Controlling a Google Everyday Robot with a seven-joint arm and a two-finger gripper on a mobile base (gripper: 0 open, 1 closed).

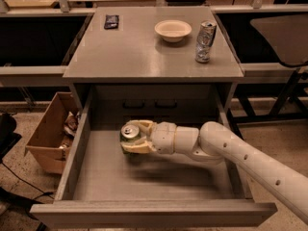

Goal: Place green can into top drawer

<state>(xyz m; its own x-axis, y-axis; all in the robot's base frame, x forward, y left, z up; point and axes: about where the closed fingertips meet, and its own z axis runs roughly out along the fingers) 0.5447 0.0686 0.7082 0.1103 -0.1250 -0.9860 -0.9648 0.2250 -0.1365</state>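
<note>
inside the top drawer (96,177), bare floor lies near and left; the arm reaches from the right, gripper (131,136) opening to release the green can (129,134).

Glossy plastic claw (126,138) in matt grey top drawer (154,214) releases metal-topped green can (130,131)

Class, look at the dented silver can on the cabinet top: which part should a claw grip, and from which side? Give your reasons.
Grip the silver can mid-body, from the front edge: it stands upright with free sides, the bowl set apart. The claw is down in the drawer, letting go of the green can.
</note>
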